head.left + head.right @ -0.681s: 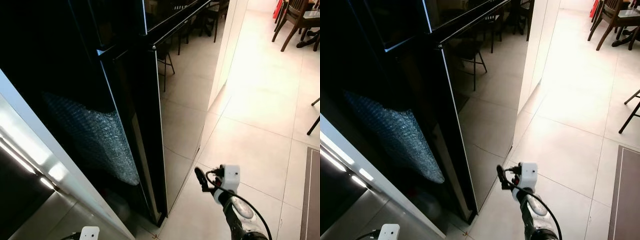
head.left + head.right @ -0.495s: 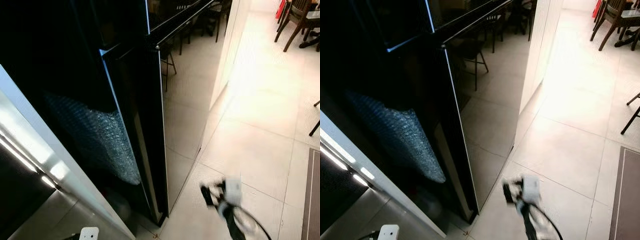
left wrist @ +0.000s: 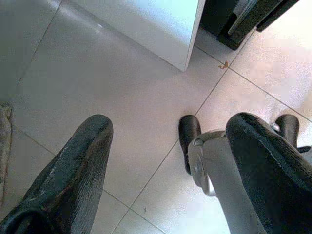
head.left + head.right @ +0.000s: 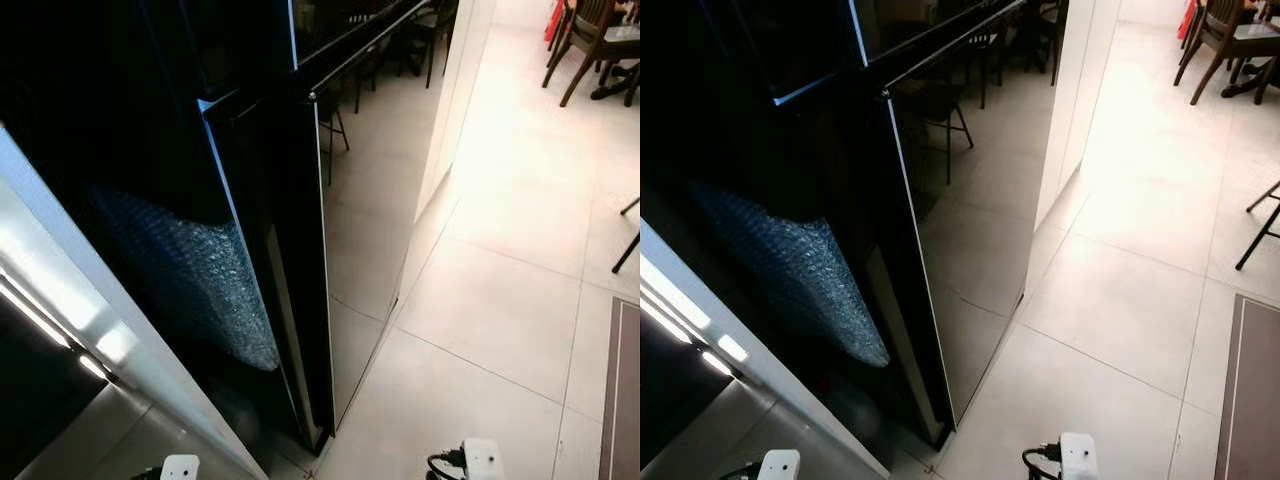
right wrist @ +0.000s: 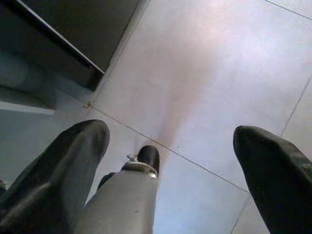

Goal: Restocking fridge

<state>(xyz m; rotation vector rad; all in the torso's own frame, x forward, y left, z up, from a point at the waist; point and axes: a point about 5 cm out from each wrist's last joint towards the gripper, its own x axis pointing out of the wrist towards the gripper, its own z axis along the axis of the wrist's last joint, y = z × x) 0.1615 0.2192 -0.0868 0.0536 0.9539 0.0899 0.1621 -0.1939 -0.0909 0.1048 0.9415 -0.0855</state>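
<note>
Both arms hang low beside a black fridge [image 4: 370, 200], door shut, the right arm just lowered. The left gripper [image 3: 165, 161] and right gripper [image 5: 170, 161] each point down at the tiled floor [image 4: 500, 300], fingers spread apart, holding nothing. The fridge stands ahead and to the left of the right gripper. Next move, by the look of it: keep both arms hanging low. Bubble wrap [image 4: 790, 270] and chairs [image 4: 590, 45] lie well apart.

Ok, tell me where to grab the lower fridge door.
Grip the lower fridge door along its tall front edge, coming from the robot's right, over the tiled floor. That edge seems to stand proud of the cabinet, while the glossy face is flat.
</note>
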